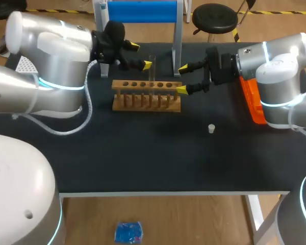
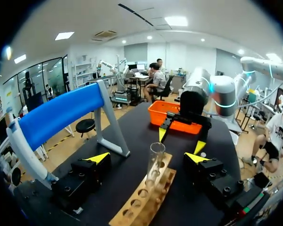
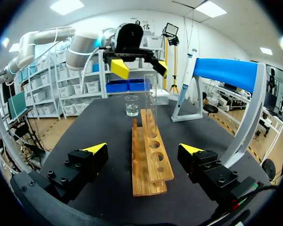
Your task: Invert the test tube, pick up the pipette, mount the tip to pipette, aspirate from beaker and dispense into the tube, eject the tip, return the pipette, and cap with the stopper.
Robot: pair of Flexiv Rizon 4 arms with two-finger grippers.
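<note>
A clear test tube [image 1: 152, 69] stands upright in a hole of the wooden rack [image 1: 147, 95]. My left gripper [image 1: 141, 56] is open just behind and left of the tube. In the left wrist view the tube [image 2: 155, 162] rises between the spread fingers of the left gripper [image 2: 147, 157], touching neither. My right gripper [image 1: 183, 79] is open at the rack's right end. In its own view the right gripper [image 3: 143, 149] straddles the rack [image 3: 148, 155], with the tube [image 3: 150, 101] and a beaker [image 3: 131, 105] farther ahead. A small white stopper [image 1: 211, 128] lies on the table.
A blue-topped stand [image 1: 141, 11] is at the table's far edge, and a pipette [image 3: 185, 77] hangs on it. An orange tray [image 1: 252, 99] sits at the right under my right arm. The rack's other holes hold nothing.
</note>
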